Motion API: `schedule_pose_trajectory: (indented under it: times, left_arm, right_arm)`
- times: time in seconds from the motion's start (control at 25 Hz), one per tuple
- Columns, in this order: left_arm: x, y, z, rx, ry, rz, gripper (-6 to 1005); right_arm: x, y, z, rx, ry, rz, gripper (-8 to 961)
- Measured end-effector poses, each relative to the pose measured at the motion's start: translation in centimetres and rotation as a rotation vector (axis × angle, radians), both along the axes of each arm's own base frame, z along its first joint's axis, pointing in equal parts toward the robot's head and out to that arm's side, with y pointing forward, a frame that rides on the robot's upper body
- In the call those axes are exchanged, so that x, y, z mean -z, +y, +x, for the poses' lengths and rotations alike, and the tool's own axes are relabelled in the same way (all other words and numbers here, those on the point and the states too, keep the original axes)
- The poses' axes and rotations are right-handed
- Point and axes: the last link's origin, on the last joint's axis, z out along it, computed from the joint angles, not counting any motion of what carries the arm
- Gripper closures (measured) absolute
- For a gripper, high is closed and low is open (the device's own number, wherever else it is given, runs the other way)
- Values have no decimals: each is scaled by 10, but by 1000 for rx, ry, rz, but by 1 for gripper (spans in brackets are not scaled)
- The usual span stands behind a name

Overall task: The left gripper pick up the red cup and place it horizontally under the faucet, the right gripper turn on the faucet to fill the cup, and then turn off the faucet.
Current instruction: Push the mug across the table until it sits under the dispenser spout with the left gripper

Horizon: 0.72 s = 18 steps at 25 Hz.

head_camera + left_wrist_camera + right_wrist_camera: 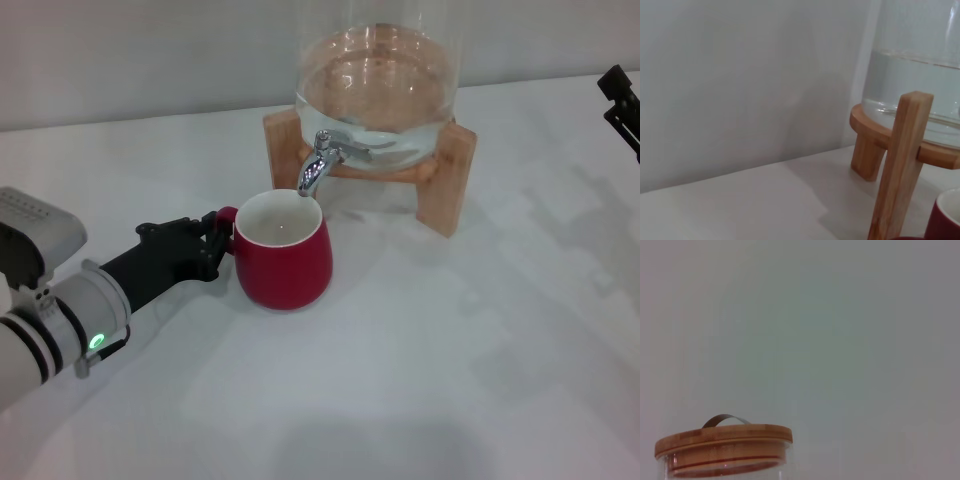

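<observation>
A: Since the red cup stands upright on the table with its mouth right under the spout of the faucet, I judge that the placing step is nearly done. Do you agree?

B: Yes. The left gripper is at the left side of the cup, and its fingers are closed around the small loop handle. The cup is near the front of the wooden stand, which carries the glass jar with water.

A: So what does the next move call for?

B: In my judgement, the left gripper should keep the cup steady, or let it go without pushing it away from the spout. Then the right gripper must come from the far right edge, where it is well apart from the jar, to the lever on top of the faucet.

A: Can you see whether the right gripper is open?

B: No, I cannot tell; only a small black part shows at the edge. Also the jar is cut off at the top in the head view. The right wrist view shows only the bamboo lid and the wall. I see no water running from the spout.
</observation>
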Motion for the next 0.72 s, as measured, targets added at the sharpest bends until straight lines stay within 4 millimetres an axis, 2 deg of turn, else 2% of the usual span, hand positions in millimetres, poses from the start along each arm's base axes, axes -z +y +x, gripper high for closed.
schedule_pose_trajectory:
  times: [0.72]
  left_arm:
    - [6, 9, 8, 14, 63, -30, 873]
  right_arm:
    - [-1, -2, -1, -12, 13, 0, 98]
